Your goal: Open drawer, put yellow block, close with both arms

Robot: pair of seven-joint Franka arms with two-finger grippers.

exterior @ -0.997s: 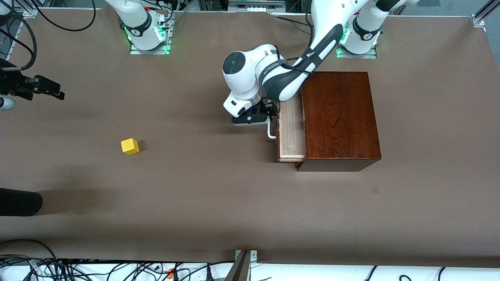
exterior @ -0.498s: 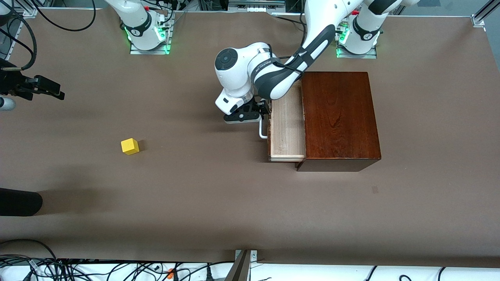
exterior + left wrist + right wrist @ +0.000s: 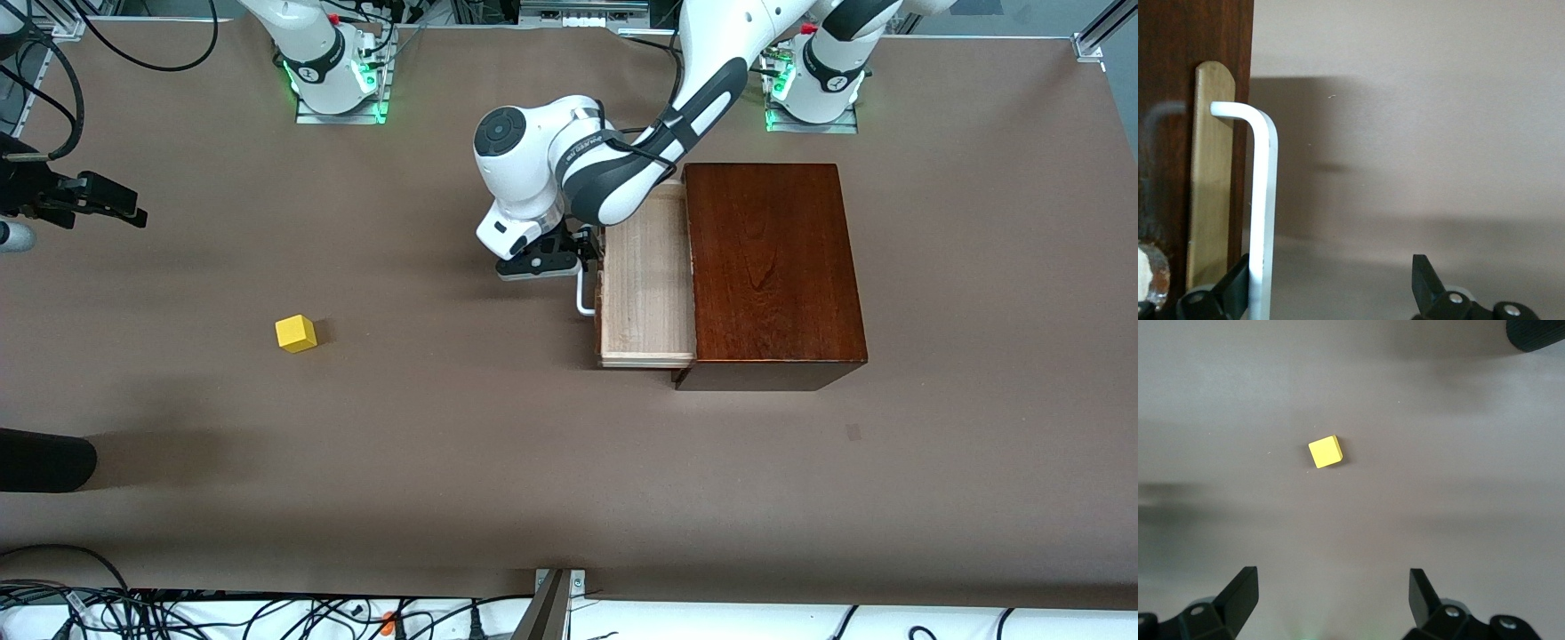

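left gripper (image 3: 582, 267): at the drawer (image 3: 645, 298) handle (image 3: 1263, 213), fingers apart, one touching the bar
drawer: part open
yellow block (image 3: 295, 333): toward right arm's end, well apart from drawer
right gripper (image 3: 1331, 603): over block, spread, nearer arm

Left arm's bent low with its gripper (image 3: 582, 258) spread wide, right gripper (image 3: 1331, 600) is hanging up high, pointing straight down, fingers apart too.

One yellow block (image 3: 295, 333) lies on the tabletop (image 3: 444, 444) — a single cube. One reddish-brown wooden box (image 3: 772, 267) holds one drawer (image 3: 645, 293) with one white handle (image 3: 582, 298). Two arms — one left gripper (image 3: 569, 256), one right gripper (image 3: 1331, 600).
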